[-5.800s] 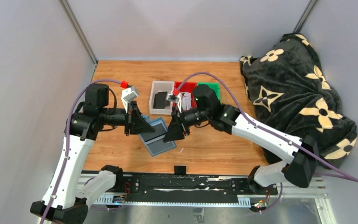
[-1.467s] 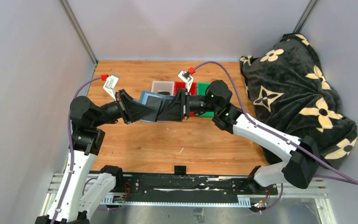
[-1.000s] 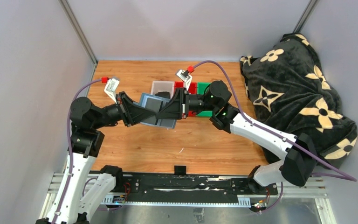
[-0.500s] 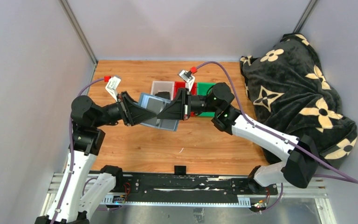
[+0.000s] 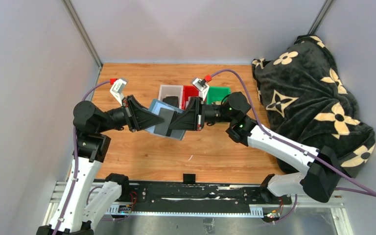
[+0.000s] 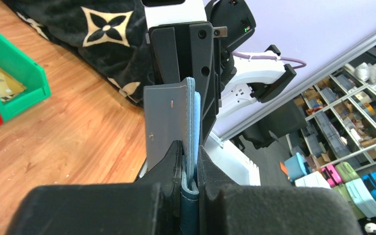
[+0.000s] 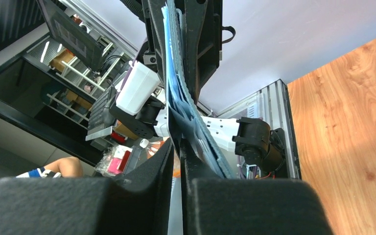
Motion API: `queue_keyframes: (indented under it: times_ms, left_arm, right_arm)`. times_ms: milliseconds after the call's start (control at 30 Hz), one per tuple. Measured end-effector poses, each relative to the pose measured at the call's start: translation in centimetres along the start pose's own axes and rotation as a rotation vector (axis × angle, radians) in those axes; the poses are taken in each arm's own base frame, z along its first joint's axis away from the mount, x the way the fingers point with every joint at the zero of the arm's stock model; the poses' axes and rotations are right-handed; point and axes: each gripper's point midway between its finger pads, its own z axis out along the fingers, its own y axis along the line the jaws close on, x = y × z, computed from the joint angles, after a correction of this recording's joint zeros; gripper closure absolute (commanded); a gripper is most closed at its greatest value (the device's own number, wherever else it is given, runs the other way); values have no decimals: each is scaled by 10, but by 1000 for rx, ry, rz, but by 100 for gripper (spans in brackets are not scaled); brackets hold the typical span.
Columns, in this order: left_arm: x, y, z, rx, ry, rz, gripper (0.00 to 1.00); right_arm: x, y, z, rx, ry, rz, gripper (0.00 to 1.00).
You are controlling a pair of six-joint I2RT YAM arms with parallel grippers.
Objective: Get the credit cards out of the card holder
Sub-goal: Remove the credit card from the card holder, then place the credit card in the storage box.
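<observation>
L hand (image 6: 189, 152), R hand (image 7: 177, 147) pinch card holder (image 5: 155, 107)

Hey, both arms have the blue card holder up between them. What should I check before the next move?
1. Left tool shut on one edge of the card holder: ok.
2. Right tool shut on the opposite edge: ok.
3. Right tool pinching a card and not only a layer of the card holder: cannot tell.
4. Card holder lifted off the table: ok.
5. Grey panel drawn free of the card holder: not ok, it lies flat against the blue lining.
</observation>
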Motion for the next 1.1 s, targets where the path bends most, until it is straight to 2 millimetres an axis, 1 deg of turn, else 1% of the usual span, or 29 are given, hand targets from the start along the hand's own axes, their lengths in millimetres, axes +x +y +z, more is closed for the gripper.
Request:
queue_keyframes:
  times_ms: [100,167,233,333,467,533,667,733,767,800,900,1000,1033,1100]
  left_arm:
    - [0,-1,0,2,-1,1,100]
    - [0,-1,0,2,-1,0,100]
    - [0,-1,0,3,-1,0,100]
    - [0,-2,0,5,-2,1,100]
    - [-1,-1,-1,-6,1,20,100]
    - [-2,1,-1,-26,4,43,100]
    - [-9,11,-3,-84,12,94,100]
    - [-11,17,-5,-113,16,120,100]
    - [-10,19,-5,-123,20,130,100]
    - [-9,22,-6,-136,28,141,100]
    - [-4,34,-9,-182,52,180,100]
    - [7,56,-14,-250,100,229,100]
    - [13,66,-17,-279,127,247,98]
    - [26,87,-23,-325,198,287,98]
  right_arm:
    - [-1,2,0,-6,-4,3,79]
    - [-3,3,1,-14,-9,1,79]
    - [-4,4,2,-22,-14,4,88]
    - [-5,3,3,-29,-20,8,99]
    - [-7,0,1,-21,-27,18,100]
    - [-7,-6,-6,-1,-34,25,100]
    - [-3,-19,-30,67,-46,28,100]
    - [2,-29,-40,122,-37,38,100]
    - [-3,-27,-47,140,-50,16,100]
    - [-4,-31,-55,172,-46,10,100]
    - [-7,-40,-66,235,-33,-1,100]
    - [-21,-59,-76,332,-23,-16,100]
    - [-29,-67,-77,369,-17,-25,100]
    - [-38,-87,-78,437,-5,-37,100]
